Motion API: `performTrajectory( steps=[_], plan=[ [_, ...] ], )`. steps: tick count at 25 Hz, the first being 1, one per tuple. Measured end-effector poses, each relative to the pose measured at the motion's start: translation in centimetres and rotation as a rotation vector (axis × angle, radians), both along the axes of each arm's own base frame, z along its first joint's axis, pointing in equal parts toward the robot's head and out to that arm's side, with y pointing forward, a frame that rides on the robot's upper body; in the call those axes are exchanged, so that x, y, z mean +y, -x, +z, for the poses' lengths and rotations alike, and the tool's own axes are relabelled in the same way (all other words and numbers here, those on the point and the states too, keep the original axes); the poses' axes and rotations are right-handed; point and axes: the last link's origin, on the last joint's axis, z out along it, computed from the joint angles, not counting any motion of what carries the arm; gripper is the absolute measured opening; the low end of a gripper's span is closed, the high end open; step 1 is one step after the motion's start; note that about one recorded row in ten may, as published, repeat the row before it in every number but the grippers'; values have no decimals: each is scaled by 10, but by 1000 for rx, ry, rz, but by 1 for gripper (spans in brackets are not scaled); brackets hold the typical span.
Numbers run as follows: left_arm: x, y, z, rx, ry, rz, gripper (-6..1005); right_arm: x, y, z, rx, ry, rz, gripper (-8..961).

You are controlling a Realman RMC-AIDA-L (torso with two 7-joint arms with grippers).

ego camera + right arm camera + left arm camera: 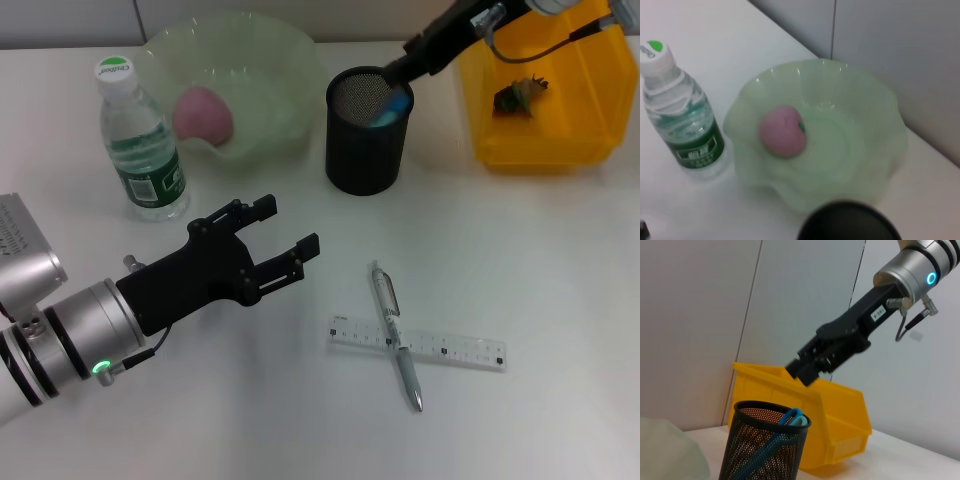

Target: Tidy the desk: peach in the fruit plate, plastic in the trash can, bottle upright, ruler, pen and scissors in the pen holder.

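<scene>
The pink peach (204, 113) lies in the pale green fruit plate (285, 75). Beside the plate, the water bottle (141, 140) stands upright. Blue scissors (392, 108) sit in the black mesh pen holder (367, 140), handles up. My right gripper (398, 72) hangs just above the holder's rim; seen from the left wrist, this right gripper (802, 372) is clear of the scissors (790, 417). Crumpled plastic (520, 95) lies in the yellow trash can (545, 135). The pen (397, 335) lies across the clear ruler (450, 348) on the table. My left gripper (287, 226) is open and empty, left of them.
The right wrist view shows the fruit plate (860, 150), the peach (783, 131), the bottle (682, 125) and the holder's rim (850, 225). White table stretches around the pen and ruler.
</scene>
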Motion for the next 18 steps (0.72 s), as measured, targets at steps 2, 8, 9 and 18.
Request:
performTrajectory(
  steps=[2,8,9,18],
  plan=[
    [1,0,1,5,1,-5,797,-3,0,3,54,-20,29,278],
    [3,7,13,55,63,-44,797,-35,-11,18,321,43,111,511],
    [2,9,16,63,84,-52,797,-43,-15,20,350,78,120,549],
    [-16,28,43,179,186,-144,797,-85,-32,4,360,372,113,752]
  ],
)
